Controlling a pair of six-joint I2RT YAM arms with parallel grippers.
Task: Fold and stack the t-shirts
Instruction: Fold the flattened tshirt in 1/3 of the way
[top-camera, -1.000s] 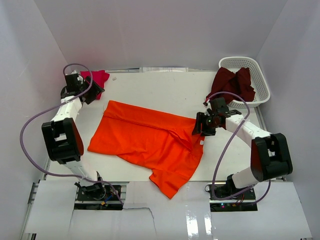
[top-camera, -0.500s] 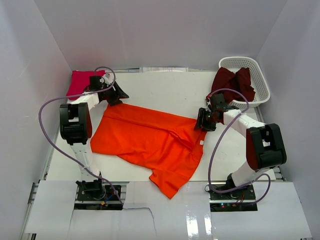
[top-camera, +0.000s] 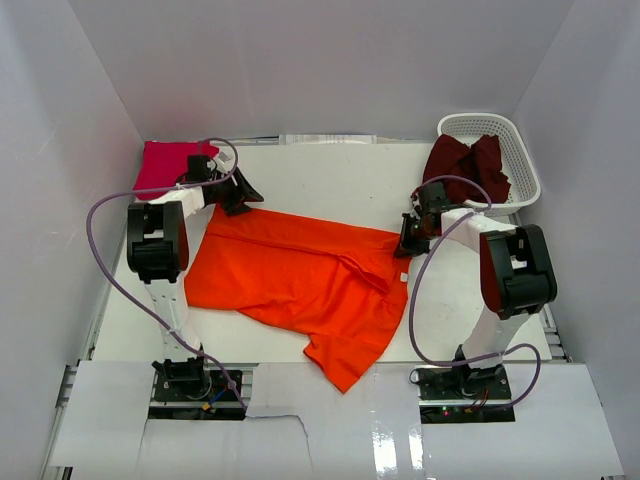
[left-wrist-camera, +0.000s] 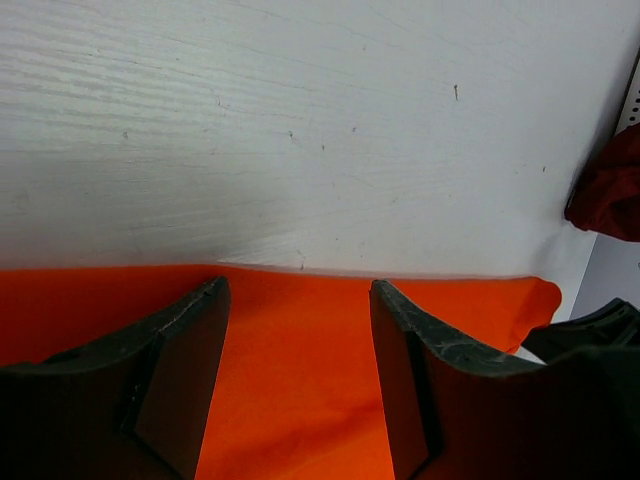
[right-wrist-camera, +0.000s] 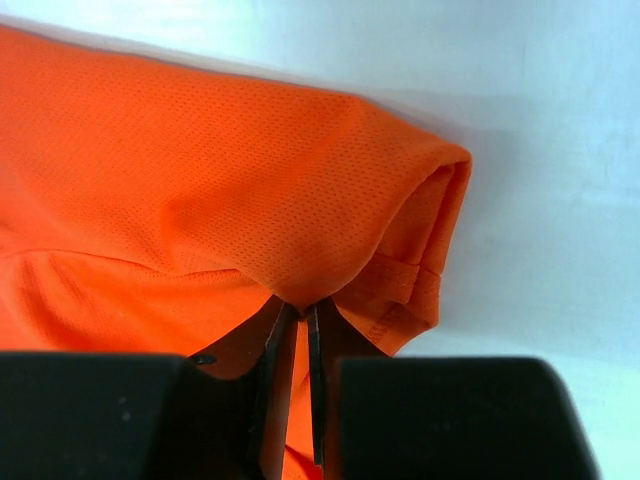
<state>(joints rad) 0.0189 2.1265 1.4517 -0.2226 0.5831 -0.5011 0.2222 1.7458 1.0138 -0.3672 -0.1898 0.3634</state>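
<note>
A bright orange t-shirt (top-camera: 300, 275) lies spread across the table's middle, one sleeve trailing toward the front. My left gripper (top-camera: 240, 198) hovers open over its far left corner, orange cloth (left-wrist-camera: 295, 380) showing between the two fingers. My right gripper (top-camera: 407, 240) is shut on the shirt's far right corner, where the mesh fabric (right-wrist-camera: 300, 230) bunches up at the fingertips. A magenta-pink t-shirt (top-camera: 165, 165) sits folded at the back left. The dark maroon t-shirt (top-camera: 465, 168) hangs over the basket's rim.
A white lattice basket (top-camera: 510, 150) stands at the back right, against the wall. White walls close in the table on three sides. The arms' purple cables loop beside each base.
My left gripper swung from the pink shirt to the orange shirt's far left corner. My right gripper closed on the far right corner.
</note>
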